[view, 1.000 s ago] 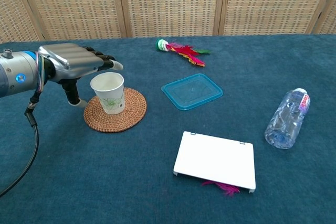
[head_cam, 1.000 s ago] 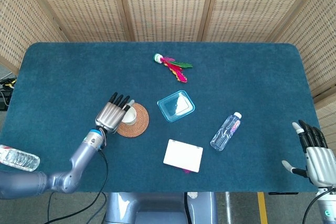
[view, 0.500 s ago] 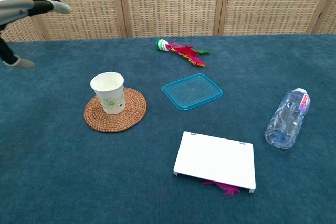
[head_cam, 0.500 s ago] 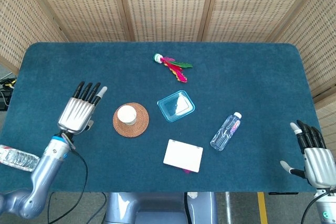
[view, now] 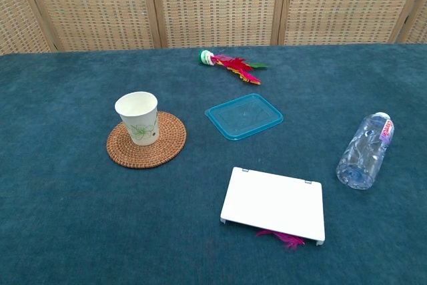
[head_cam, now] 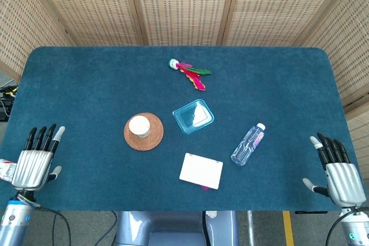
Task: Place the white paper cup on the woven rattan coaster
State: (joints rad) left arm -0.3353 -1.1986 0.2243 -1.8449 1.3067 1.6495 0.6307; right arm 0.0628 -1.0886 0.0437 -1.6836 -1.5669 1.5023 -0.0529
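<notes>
The white paper cup point(head_cam: 139, 125) point(view: 138, 117) stands upright on the woven rattan coaster point(head_cam: 152, 137) point(view: 167, 146), left of the table's middle. My left hand point(head_cam: 36, 161) hangs open off the table's front left corner, fingers straight and spread, far from the cup. At the front right corner my right hand point(head_cam: 337, 169) is open too, holding nothing. Neither hand shows in the chest view.
A blue plastic lid point(head_cam: 193, 116) point(view: 243, 116) lies right of the coaster. A white flat box point(head_cam: 200, 170) point(view: 273, 203) lies near the front edge, a clear bottle point(head_cam: 248, 144) point(view: 364, 151) on its side to the right, and a feathered shuttlecock point(head_cam: 189, 72) point(view: 230, 63) at the back.
My left hand let go of the cup and drew back leftward and toward the front edge, out of the chest view. The cup stays on the coaster. The right hand shifted only slightly.
</notes>
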